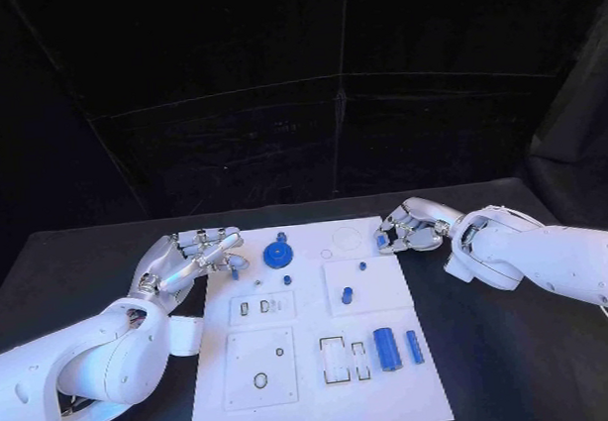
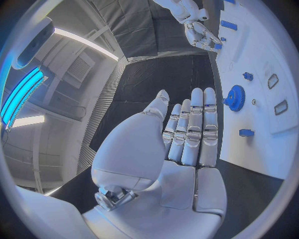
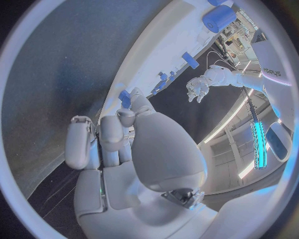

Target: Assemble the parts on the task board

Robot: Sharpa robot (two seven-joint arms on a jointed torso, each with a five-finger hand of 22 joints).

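The white task board lies in the middle of the black table. My left hand hovers at the board's far left edge, fingers straight and together, holding nothing. A small blue part lies on the board just off its fingertips, also seen in the left wrist view as the small blue part. My right hand is at the board's far right edge, its fingers curled in and pinching a small blue part. A blue gear stands between the two hands.
Near the board's middle stands a short blue peg. A thick blue cylinder and a thinner one lie toward the near right. Bare black table flanks the board on both sides.
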